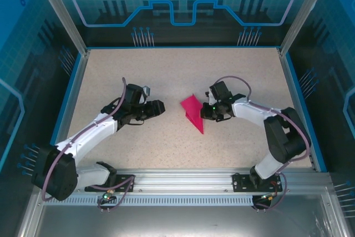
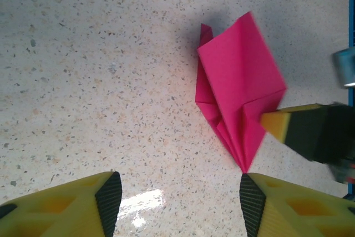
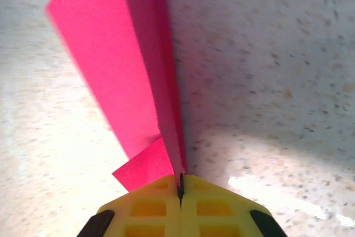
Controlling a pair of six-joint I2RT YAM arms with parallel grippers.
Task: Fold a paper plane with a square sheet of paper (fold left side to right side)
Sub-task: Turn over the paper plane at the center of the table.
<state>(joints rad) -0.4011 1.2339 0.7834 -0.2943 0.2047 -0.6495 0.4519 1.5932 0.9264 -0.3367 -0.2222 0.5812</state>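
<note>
While the right hand (image 3: 180,184) is closed tight on a folded edge of the paper plane (image 1: 192,112), the piece sits mid-frame in the top view on the speckled surface (image 1: 166,70) — kite-shaped, tip toward the lower edge. Second entry, left hand (image 2: 177,192): jaws parted, empty, just left of the paper. Handling note — keep the pinch on the crease and align edges squarely before pressing.

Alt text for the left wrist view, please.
A folded pink paper plane is pinched at its right edge by the right hand, over a speckled table. The left hand is open along the bottom, one yellow finger close to the paper's tip.
</note>
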